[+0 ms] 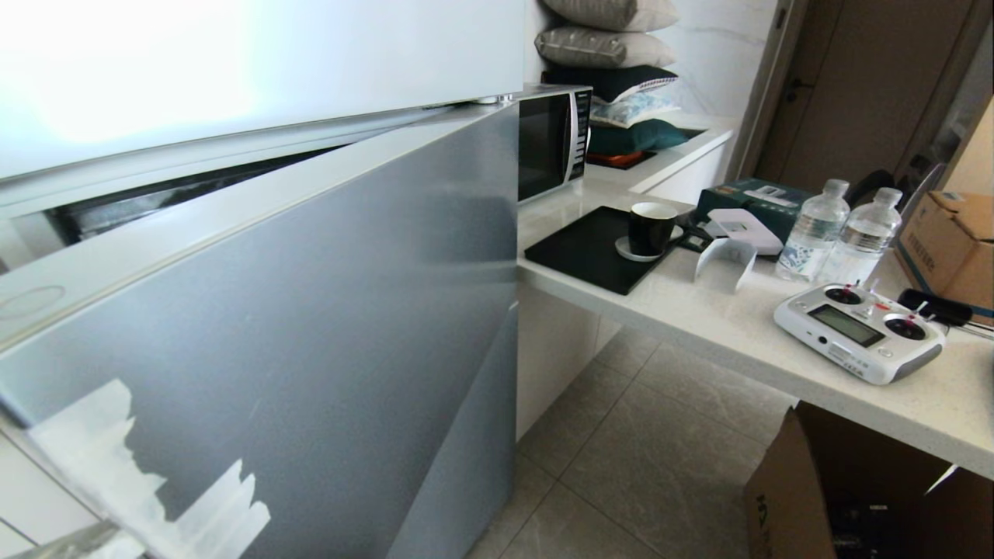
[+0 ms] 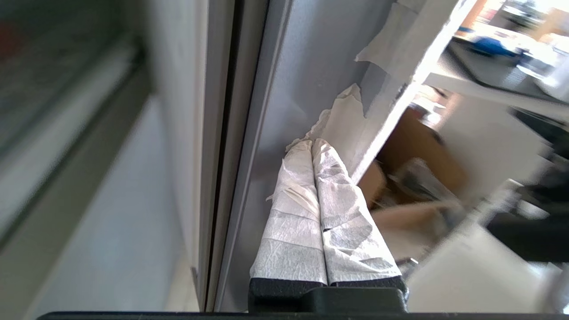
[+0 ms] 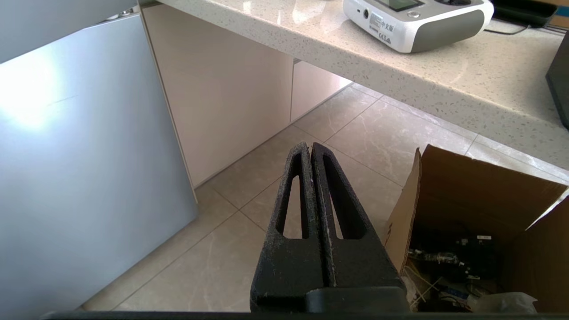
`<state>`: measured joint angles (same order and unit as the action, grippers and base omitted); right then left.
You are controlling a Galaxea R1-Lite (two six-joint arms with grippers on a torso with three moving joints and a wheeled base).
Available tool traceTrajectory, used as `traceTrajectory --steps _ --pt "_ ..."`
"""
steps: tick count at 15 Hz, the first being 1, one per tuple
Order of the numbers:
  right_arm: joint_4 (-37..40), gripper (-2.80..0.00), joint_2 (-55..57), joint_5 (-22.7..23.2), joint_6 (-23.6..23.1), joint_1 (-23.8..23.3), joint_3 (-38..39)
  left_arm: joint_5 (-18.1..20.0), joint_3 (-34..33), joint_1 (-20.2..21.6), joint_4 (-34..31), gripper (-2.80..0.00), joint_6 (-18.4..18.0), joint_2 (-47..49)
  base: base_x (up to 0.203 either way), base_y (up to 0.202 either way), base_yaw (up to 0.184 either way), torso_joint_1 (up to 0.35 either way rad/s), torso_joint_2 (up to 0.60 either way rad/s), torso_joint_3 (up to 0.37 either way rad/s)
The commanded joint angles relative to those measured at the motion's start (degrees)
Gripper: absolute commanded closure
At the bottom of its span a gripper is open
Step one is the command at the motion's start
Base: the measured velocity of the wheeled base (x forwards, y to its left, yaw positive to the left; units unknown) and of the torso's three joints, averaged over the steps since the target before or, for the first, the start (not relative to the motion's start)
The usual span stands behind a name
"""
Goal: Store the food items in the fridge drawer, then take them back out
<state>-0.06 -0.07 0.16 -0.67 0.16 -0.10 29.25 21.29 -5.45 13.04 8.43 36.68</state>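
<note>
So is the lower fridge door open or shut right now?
Open, partly: the grey-blue door panel stands angled out from the fridge body, with a dark gap along its top edge. The shut left gripper rests against it.

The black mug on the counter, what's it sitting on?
The black mug stands on a white saucer, which overlaps the edge of a black mat on the counter. The saucer's middle is covered by the mug.
</note>
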Motion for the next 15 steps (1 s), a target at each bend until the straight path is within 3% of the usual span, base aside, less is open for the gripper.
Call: traceTrajectory --steps 1,5,7,15 --pt "0.0 0.00 0.0 0.0 0.0 0.0 0.0 -0.2 -0.5 -3.3 -0.1 0.00 0.1 -0.6 0.000 0.000 0.000 0.000 0.00 0.000" --pt "0.0 0.00 0.0 0.0 0.0 0.0 0.0 -0.2 -0.7 -13.8 0.0 0.00 0.4 -1.3 0.000 0.000 0.000 0.000 0.00 0.000" --pt "0.0 0.00 0.0 0.0 0.0 0.0 0.0 -0.2 -0.5 -17.6 -0.1 0.00 2.8 -3.8 0.000 0.000 0.000 0.000 0.00 0.000" --pt "0.0 0.00 0.0 0.0 0.0 0.0 0.0 -2.0 -0.8 -17.8 -0.3 0.00 5.3 -7.9 0.000 0.000 0.000 0.000 0.00 0.000"
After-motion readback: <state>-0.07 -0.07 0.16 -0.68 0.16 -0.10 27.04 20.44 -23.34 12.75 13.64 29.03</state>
